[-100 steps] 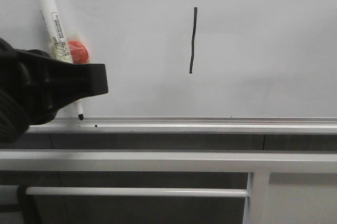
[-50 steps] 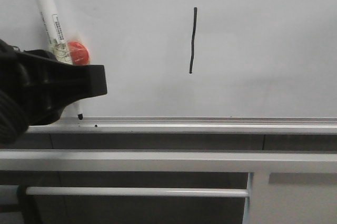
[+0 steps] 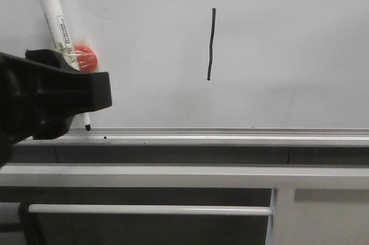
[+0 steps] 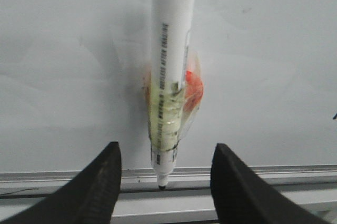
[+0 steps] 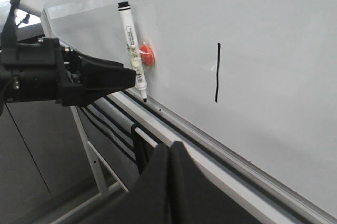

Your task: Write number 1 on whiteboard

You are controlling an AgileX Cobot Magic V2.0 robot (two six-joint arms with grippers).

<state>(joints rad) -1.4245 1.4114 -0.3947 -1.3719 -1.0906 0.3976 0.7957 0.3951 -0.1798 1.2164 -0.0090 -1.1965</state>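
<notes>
The whiteboard fills the front view, with the number 1 drawn on it as a thin black vertical stroke. A white marker pen leans on the board at the left, a red magnet taped to it, its tip on the tray rail. My left gripper is open: its two black fingers stand either side of the pen without touching it. My right gripper is shut on nothing, well back from the board and below the stroke.
Below the board's silver frame run grey metal bars and a thin white rod of the stand. A tiny black dot sits on the rail. The left arm shows in the right wrist view beside the pen.
My left gripper has drawn back a little from the pen, to the left in the front view. The pen stays on the board; the stroke is unchanged.
</notes>
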